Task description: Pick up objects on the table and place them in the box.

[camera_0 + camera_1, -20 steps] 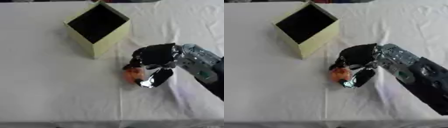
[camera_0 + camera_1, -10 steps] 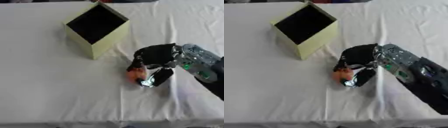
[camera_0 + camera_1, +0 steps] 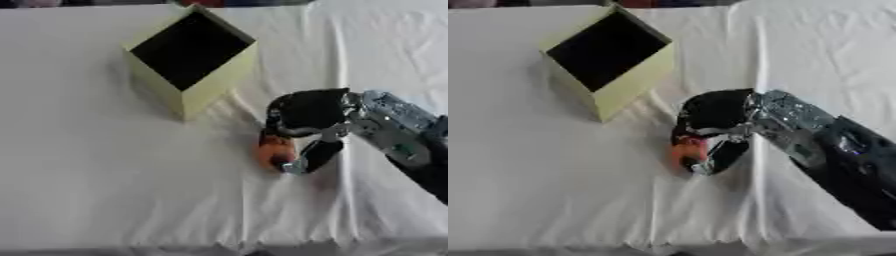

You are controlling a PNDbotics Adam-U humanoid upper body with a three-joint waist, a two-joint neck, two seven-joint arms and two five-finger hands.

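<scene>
An orange object [image 3: 274, 150] was seen just right of centre in the frame, lying on the white-clothed table [image 3: 87, 165]. The right hand [image 3: 306, 117], reaching in from the right edge, was curled round it, fingers and thumb pinching its sides. The open yellow box [image 3: 188, 55] stood in the upper left, apart from the object.

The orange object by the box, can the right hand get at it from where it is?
Probably yes: the right hand is already over the orange object, fingers curled around it, with nothing between.
</scene>
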